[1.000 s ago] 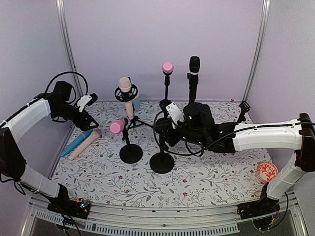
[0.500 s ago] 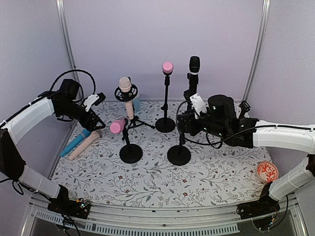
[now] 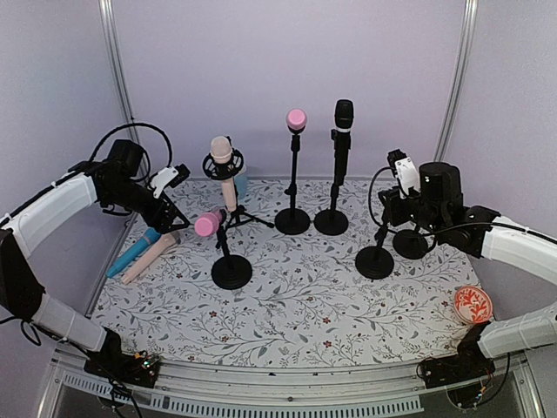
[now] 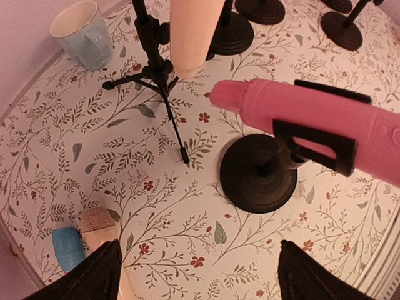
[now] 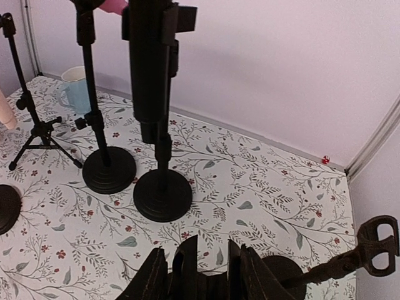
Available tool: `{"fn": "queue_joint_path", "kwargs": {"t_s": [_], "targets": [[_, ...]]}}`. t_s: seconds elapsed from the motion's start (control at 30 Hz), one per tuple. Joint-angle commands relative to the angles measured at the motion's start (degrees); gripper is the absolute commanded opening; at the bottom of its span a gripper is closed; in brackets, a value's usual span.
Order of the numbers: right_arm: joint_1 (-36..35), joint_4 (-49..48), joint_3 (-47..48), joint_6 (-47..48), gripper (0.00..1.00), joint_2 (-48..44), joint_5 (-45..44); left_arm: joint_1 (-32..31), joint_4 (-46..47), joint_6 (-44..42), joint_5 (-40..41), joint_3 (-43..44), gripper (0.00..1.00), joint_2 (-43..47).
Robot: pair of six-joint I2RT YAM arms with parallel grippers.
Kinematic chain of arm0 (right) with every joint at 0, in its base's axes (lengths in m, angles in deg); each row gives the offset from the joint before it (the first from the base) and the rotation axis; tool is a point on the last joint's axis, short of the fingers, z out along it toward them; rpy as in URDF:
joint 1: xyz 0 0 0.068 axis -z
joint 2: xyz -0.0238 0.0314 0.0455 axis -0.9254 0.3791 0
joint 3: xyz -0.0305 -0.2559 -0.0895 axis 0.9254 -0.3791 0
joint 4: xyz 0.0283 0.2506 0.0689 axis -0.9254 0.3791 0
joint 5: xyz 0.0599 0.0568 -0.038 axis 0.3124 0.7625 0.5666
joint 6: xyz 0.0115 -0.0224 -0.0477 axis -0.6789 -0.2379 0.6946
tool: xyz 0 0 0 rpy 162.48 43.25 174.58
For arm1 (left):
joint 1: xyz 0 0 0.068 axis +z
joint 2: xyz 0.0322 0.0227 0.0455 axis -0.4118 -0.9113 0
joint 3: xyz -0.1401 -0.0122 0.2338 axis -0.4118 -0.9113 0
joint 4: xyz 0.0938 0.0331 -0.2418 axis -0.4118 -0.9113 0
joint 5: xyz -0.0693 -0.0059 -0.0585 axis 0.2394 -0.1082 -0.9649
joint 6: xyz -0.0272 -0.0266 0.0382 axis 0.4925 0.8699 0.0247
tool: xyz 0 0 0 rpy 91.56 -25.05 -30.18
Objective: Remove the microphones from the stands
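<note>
my left jaws (image 4: pixel 199 262) apart, nearer; pink microphone (image 4: pixel 312 119) just ahead, level, axis running jaw to jaw; right jaws (image 3: pixel 389 212) clamp bare stand (image 3: pixel 375 259).

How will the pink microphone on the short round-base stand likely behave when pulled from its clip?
The pink microphone looks rigid and smooth, so it could slip when gripped. It lies nearly level through a snug-looking clip, so it should probably slide out lengthwise. The round base looks small against the overhanging body, so it may tip or drag along.

setting: lab test booth | evidence: plain lilac walls (image 3: pixel 261 61), aluminium frame posts (image 3: pixel 117 78)
</note>
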Motion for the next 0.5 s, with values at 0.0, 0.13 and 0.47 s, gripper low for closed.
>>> {"fn": "queue_joint_path", "kwargs": {"t_s": [0.0, 0.13, 0.47], "targets": [[3.16, 7.01, -0.79, 2.94, 0.00, -3.19, -5.06, -1.04, -0.54, 0.46, -0.66, 0.83, 0.88, 1.79], [5.53, 9.99, -0.23, 3.62, 0.00, -5.46, -6.39, -1.14, -0.54, 0.46, -0.74, 0.56, 0.88, 1.99], [12.57, 15.74, 1.11, 4.15, 0.00, -7.58, -5.27, -1.82, -0.54, 0.46, -2.11, 0.05, 0.88, 2.83]]}}
